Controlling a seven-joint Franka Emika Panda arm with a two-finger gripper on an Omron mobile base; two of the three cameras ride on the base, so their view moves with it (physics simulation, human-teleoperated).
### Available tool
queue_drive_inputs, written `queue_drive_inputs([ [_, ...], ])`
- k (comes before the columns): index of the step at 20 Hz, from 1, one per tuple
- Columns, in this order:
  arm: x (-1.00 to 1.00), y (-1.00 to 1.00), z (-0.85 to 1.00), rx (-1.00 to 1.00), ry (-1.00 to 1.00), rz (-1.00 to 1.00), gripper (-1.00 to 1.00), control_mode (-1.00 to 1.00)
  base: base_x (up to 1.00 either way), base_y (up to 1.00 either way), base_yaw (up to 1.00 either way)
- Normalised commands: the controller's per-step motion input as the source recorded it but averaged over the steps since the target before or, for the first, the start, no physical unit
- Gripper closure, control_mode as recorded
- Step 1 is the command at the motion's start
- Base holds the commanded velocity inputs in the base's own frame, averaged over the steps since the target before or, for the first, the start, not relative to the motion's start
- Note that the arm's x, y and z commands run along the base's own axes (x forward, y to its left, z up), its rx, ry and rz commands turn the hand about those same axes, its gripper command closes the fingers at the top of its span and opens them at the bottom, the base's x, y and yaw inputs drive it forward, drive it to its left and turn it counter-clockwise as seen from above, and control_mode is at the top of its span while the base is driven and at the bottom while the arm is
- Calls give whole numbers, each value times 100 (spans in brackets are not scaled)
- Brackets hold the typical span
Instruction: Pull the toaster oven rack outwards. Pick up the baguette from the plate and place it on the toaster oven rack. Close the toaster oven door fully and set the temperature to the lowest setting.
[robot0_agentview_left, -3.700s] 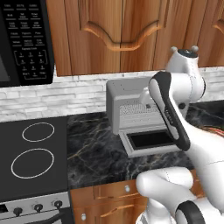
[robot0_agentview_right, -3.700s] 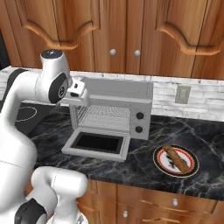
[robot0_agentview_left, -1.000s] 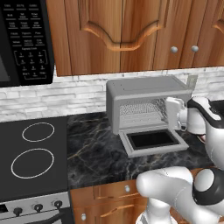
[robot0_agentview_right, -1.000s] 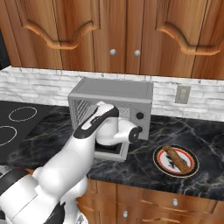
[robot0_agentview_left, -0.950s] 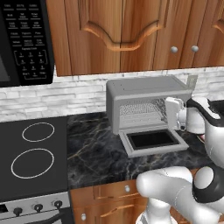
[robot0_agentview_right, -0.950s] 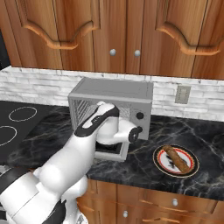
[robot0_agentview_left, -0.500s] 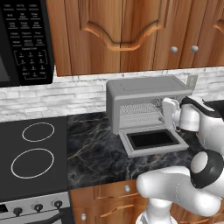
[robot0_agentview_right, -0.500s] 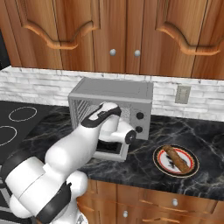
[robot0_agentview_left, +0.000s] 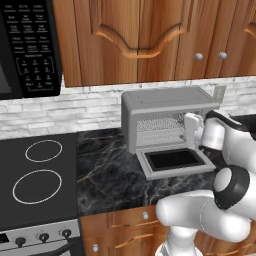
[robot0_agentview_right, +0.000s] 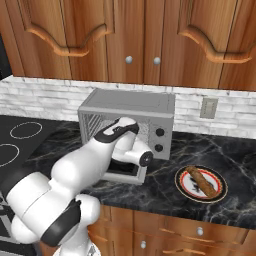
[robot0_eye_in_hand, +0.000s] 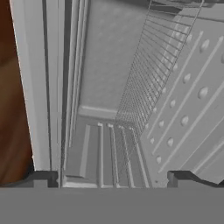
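Observation:
The toaster oven (robot0_agentview_left: 165, 102) stands on the counter with its door (robot0_agentview_left: 175, 161) dropped flat in front. The wire rack (robot0_agentview_left: 157, 131) sits inside the cavity. My gripper (robot0_agentview_left: 187, 134) is at the right side of the oven's mouth, and my hand hides the knobs in the left base view. In the hand view, which is rolled sideways, the gripper (robot0_eye_in_hand: 113, 179) looks into the cavity. Its jaws are open, nothing is held, and the rack (robot0_eye_in_hand: 140, 87) runs ahead between the fingertips (robot0_eye_in_hand: 43, 178). To the oven's right the baguette (robot0_agentview_right: 202, 181) lies on the plate (robot0_agentview_right: 181, 176).
A black microwave (robot0_agentview_left: 25, 47) hangs at the upper left above the stovetop (robot0_agentview_left: 40, 170). Wooden cabinets (robot0_agentview_left: 140, 35) run over the oven. A wall outlet (robot0_agentview_right: 208, 107) is behind the plate. Dark marble counter (robot0_agentview_left: 105, 165) lies between stove and oven.
My hand has crept a little to the left, further into the oven's opening. The jaws stayed open; oven, door, plate and baguette have not moved.

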Motion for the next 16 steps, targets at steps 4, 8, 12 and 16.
queue_drive_inputs([
  [4, 19, -7, -18, 6, 0, -2, -100, -100, 0, 0, 0],
  [8, 27, -8, -28, 6, 0, 0, -100, -100, 0, 0, 0],
  [12, 31, -12, -20, 6, -2, 0, -100, -100, 0, 0, 0],
  [16, 37, -8, -7, 4, 0, 0, -100, -100, 0, 0, 0],
])
